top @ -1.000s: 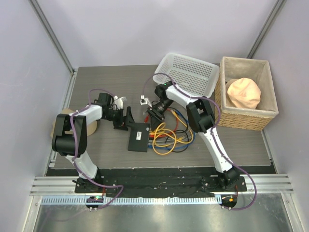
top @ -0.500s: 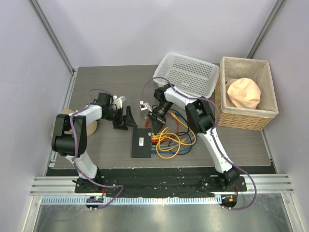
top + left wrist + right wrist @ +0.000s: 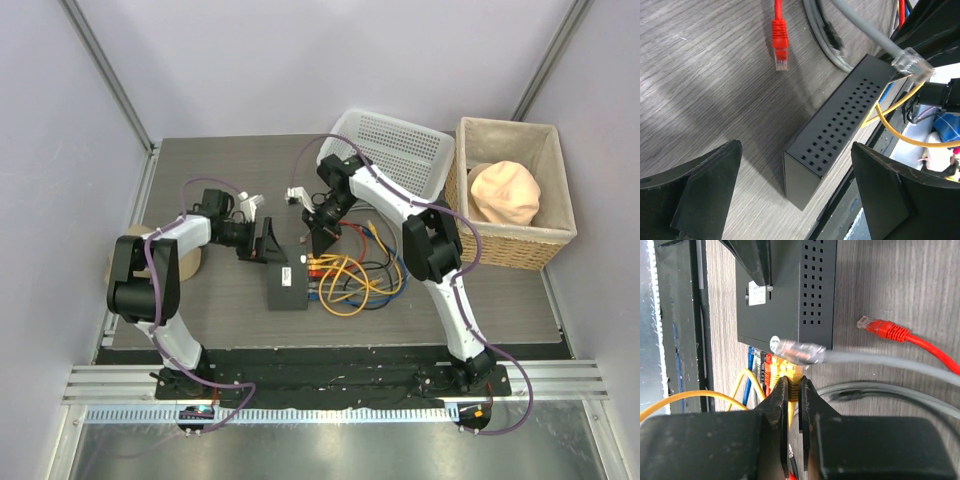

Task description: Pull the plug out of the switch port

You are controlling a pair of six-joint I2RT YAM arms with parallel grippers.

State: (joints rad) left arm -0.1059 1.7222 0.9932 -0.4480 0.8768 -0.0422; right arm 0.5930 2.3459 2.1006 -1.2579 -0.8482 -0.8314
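The black switch (image 3: 285, 288) stands tilted on one long edge at mid-table, with several coloured plugs in its right-hand sockets. In the right wrist view my right gripper (image 3: 794, 390) is shut on the boot of a yellow plug (image 3: 794, 376), which sits at the socket edge of the switch (image 3: 785, 295). From above, the right gripper (image 3: 318, 243) is just behind the sockets. My left gripper (image 3: 264, 243) is open at the switch's far left end. In its wrist view the left gripper (image 3: 795, 167) straddles the perforated switch (image 3: 840, 125) without touching it.
Yellow, blue, red and black cables (image 3: 355, 280) tangle right of the switch. A loose red plug (image 3: 880, 329) and a grey cable with a clear plug (image 3: 800, 351) lie by it. A white mesh basket (image 3: 390, 150), a wicker basket (image 3: 515, 240) and a tan roll (image 3: 187, 262) stand around.
The switch has shifted and tipped up onto its edge. My right gripper has risen and closed on the yellow plug. My left gripper has hardly moved beside the switch.
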